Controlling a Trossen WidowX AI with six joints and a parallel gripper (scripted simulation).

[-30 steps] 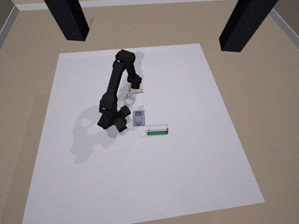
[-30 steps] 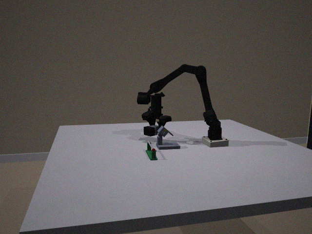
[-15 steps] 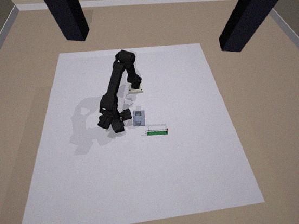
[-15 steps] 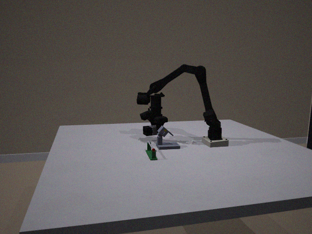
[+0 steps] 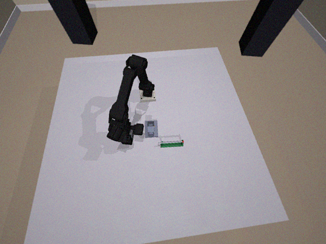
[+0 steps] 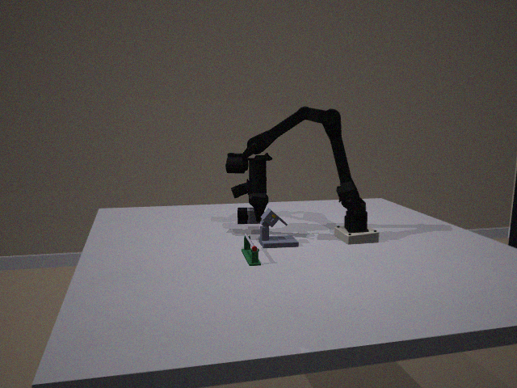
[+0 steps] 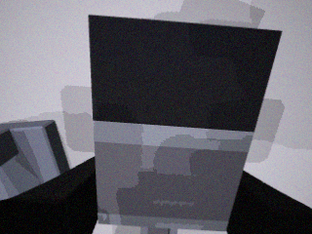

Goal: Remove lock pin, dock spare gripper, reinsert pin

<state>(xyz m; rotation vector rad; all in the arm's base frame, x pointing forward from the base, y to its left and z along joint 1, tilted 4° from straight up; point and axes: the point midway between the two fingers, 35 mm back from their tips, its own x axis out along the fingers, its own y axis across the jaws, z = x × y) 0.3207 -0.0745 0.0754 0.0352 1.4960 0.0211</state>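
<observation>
My gripper [image 6: 258,217] [image 7: 162,157] points down and is shut on the spare gripper [image 6: 246,215] [image 7: 168,180], a block with a black part and a grey part. It holds the block above the table, beside the mount. The blue-grey mount [image 5: 151,129] [image 6: 279,242] [image 7: 41,146] has a tilted socket [image 6: 269,217] on a short post; no pin shows in it. The lock pin, a thin pale rod with a red knob [image 5: 182,141] [image 6: 254,248], lies across the green rack [image 5: 171,145] [image 6: 250,256]. The spigot is hard to make out.
The arm's pale base [image 5: 148,99] [image 6: 357,237] stands behind the mount in the top view. The green rack stands close to the mount on its other side from my gripper. Everything is on the white table [image 5: 160,194] [image 6: 250,317].
</observation>
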